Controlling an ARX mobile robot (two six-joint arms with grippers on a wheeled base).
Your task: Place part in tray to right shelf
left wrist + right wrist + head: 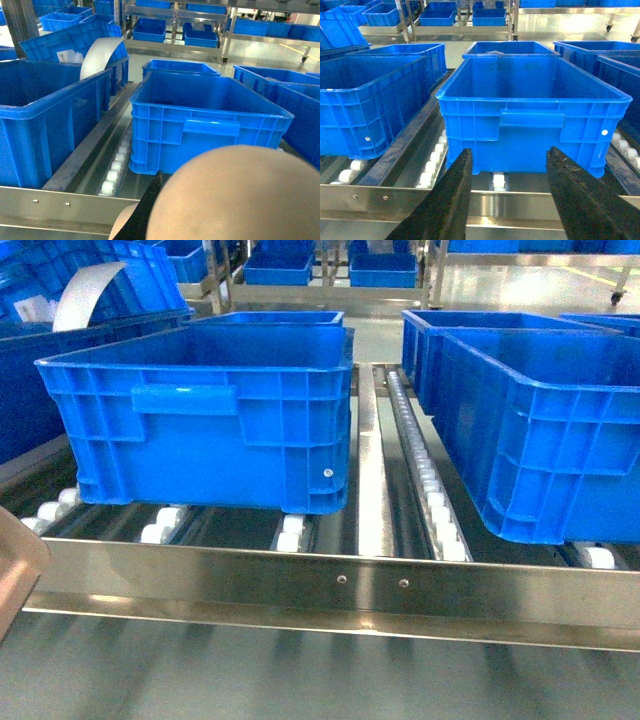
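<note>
The cream-beige tray fills the lower right of the left wrist view, very close to the camera. Its corner also pokes in at the left edge of the head view. My left gripper is shut on the tray; only one black finger shows beside it. The part is out of view. The right shelf is a steel rack with a riveted front rail and white rollers, right in front of me. My right gripper is open and empty, level with the shelf's front rail.
Large blue crates stand on the rollers: one at centre left, one at right, others behind them. A bare roller lane runs between the two front crates. More racks with blue crates stand across the aisle.
</note>
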